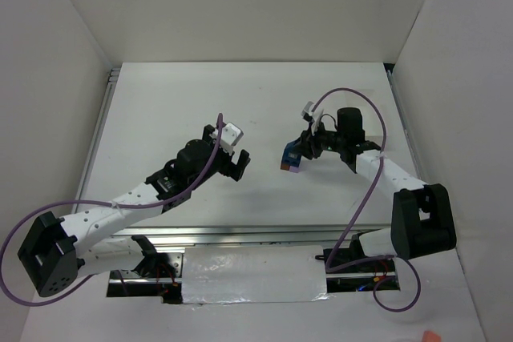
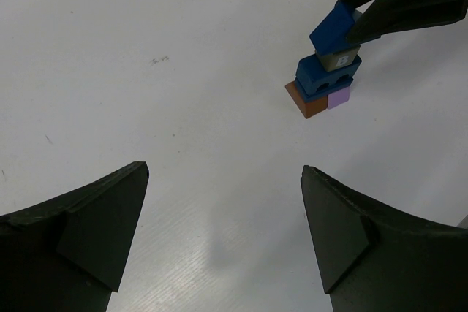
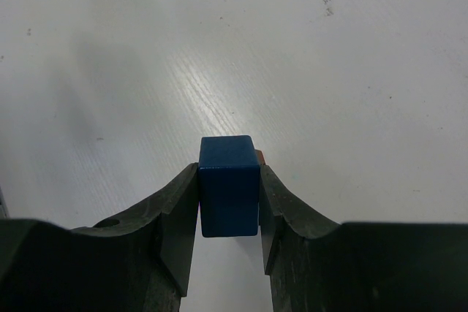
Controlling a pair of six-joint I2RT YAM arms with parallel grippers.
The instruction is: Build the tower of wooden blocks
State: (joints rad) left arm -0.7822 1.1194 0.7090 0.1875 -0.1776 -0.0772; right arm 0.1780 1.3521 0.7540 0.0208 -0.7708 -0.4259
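The wood block tower (image 2: pixel 325 82) stands on the white table: a brown-orange block (image 2: pixel 306 100) and a lavender block (image 2: pixel 338 97) at the bottom, a blue arch block (image 2: pixel 327 74) across them, a grey block (image 2: pixel 338 57) above. My right gripper (image 3: pixel 229 202) is shut on a dark blue block (image 3: pixel 229 180), which sits tilted right on top of the grey one (image 2: pixel 335 31). From above, the tower (image 1: pixel 292 161) lies under the right gripper (image 1: pixel 298 150). My left gripper (image 2: pixel 225 173) is open and holds nothing, to the left of the tower (image 1: pixel 236 167).
The white table (image 1: pixel 200 110) is enclosed by white walls at the left, back and right. A purple cable (image 1: pixel 353 98) loops over the right arm. A silver strip (image 1: pixel 248 274) lies between the arm bases at the near edge.
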